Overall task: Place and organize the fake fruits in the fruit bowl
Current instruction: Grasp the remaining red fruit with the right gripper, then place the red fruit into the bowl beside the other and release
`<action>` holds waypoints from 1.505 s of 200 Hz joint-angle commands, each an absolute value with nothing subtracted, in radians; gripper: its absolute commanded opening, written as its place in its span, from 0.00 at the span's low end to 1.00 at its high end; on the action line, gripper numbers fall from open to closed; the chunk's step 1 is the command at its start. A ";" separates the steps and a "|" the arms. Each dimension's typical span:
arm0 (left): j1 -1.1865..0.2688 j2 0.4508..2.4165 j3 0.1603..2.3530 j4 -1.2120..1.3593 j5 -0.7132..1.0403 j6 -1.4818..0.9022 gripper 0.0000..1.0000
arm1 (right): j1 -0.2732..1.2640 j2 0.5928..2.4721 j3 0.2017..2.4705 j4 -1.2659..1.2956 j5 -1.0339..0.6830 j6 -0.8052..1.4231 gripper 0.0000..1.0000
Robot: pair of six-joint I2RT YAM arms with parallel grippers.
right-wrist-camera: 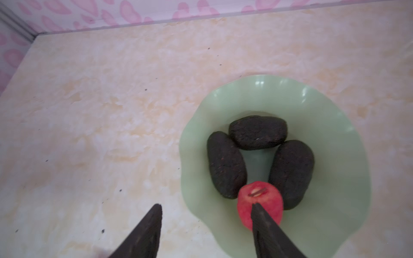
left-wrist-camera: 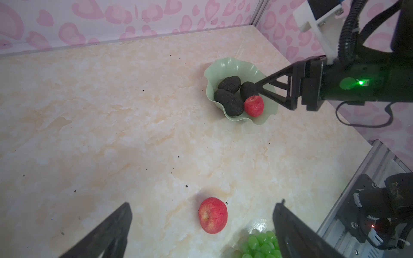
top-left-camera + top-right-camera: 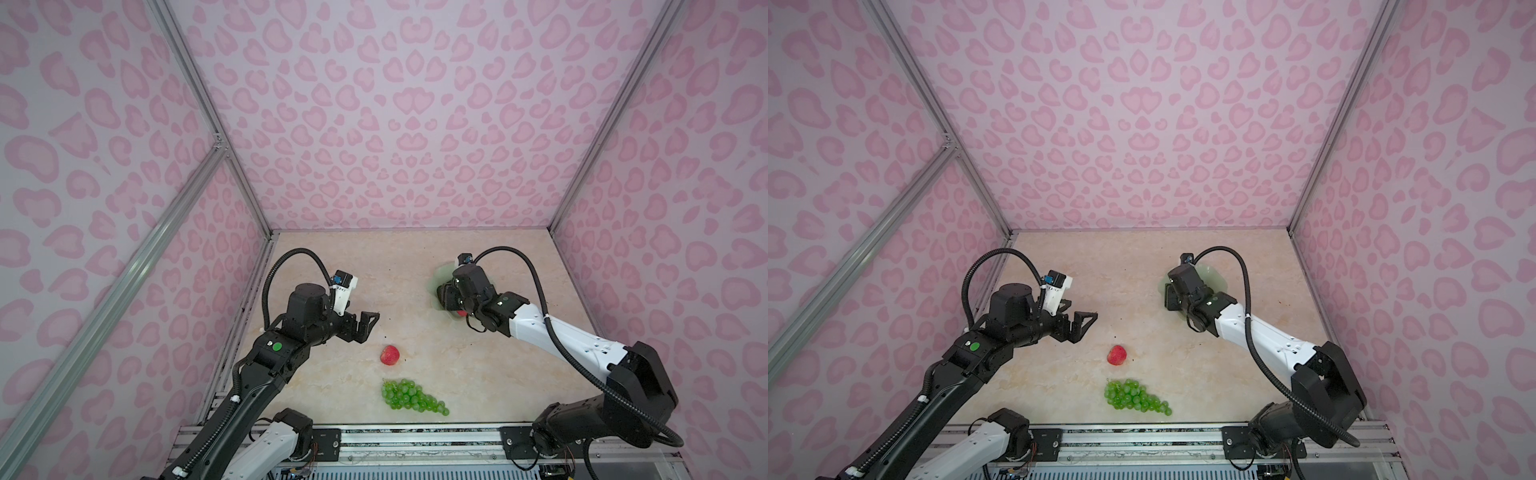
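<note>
Right end effector (image 1: 206, 206) parted, apple (image 1: 268, 196) just below

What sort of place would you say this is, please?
Probably a lab robot cell, not a home: pink patterned panels on aluminium framing box in a marble-look tabletop, and the left arm and right arm are mounted on a metal rail at its near edge.

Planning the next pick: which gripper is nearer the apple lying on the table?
Left. The left gripper hovers close beside that apple; the right gripper is farther off, at the bowl.
</note>
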State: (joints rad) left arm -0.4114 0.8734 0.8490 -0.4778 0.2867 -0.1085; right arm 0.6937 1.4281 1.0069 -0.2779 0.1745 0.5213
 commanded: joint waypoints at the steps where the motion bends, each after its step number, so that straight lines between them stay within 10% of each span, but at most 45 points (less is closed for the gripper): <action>1: -0.410 0.865 0.850 -0.472 0.281 -0.100 0.99 | 0.790 1.419 0.949 -0.245 0.117 0.640 0.65; 185: -0.410 0.837 0.843 -0.477 0.288 -0.106 0.99 | 1.080 1.822 1.020 -0.068 0.032 0.874 0.55; 227: -0.410 0.843 0.847 -0.480 0.300 -0.106 0.99 | 1.081 1.781 1.001 -0.057 0.050 0.878 0.32; 301: -0.410 0.837 0.843 -0.475 0.308 -0.109 0.99 | 0.927 1.482 0.950 -0.177 0.145 0.755 0.28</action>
State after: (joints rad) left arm -0.4114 0.8268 0.8406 -0.4789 0.2874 -0.1089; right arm 0.9867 1.5745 0.9611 -0.0978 0.0578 0.8421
